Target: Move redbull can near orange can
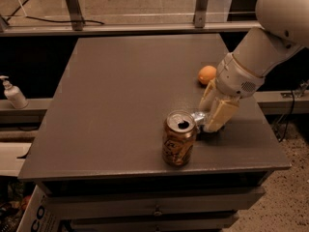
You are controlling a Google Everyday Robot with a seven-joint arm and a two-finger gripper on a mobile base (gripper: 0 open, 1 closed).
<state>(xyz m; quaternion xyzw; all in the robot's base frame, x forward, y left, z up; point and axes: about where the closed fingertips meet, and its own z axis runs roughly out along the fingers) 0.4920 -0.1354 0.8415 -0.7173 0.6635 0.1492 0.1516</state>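
Observation:
The orange can (179,138), orange-brown with an open silver top, stands upright near the table's front edge. The redbull can (198,116), slim and silver, lies on its side just behind and right of it. Only a short end shows, touching or nearly touching the orange can. My gripper (208,120) comes down from the right on a white arm. Its cream fingers (221,112) are opening around the redbull can and hide most of it.
A round orange fruit (207,74) lies on the grey table (120,81) behind the gripper, near the right edge. A white pump bottle (13,94) stands on a ledge off the left side. Drawers sit under the table front.

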